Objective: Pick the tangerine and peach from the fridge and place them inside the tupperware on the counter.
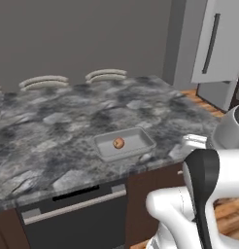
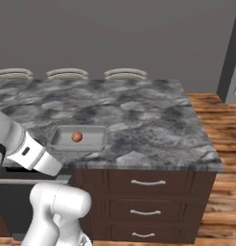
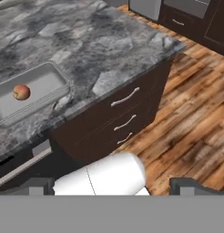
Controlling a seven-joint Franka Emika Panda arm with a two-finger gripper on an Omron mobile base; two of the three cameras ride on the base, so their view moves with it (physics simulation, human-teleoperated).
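Main risk from here, imo: the trip back to the fridge. Its door stands ajar w/ the dark bar handle facing out, and the arm is folded close over the base, so a wide swing could clip the door or the counter edge. 2nd risk: dropping the next fruit onto the peach already lying in the tupperware, knocking it about. Tangerine isn't in the tub, prob. in the fridge, can't confirm. Arm pose: elbow tucked, hand off the counter's corner, looking down over drawers & wood floor. Gripper fingers spread wide, nothing between them. Tub sits near the counter's front edge.
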